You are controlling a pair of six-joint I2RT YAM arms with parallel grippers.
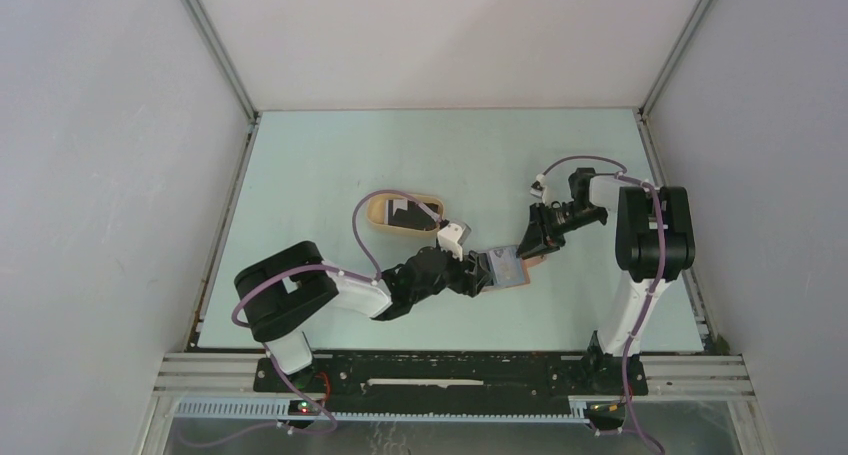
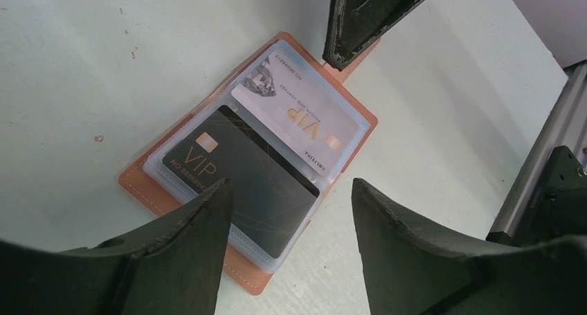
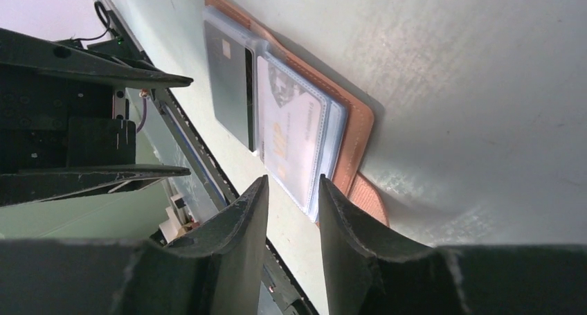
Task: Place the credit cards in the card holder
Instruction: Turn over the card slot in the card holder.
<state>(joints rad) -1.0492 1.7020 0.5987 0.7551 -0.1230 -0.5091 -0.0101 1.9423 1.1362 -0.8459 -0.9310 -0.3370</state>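
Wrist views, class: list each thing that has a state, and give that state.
Card holder, open flat on the table.
White card, inside a clear pocket.
Black card, lying at the other pocket.
Left hand, open over the black card.
Right hand, slightly open at the holder's edge.
Tray, not empty.

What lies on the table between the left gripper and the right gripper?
The open card holder lies there, a black card and a whitish card in it; the top view shows it.
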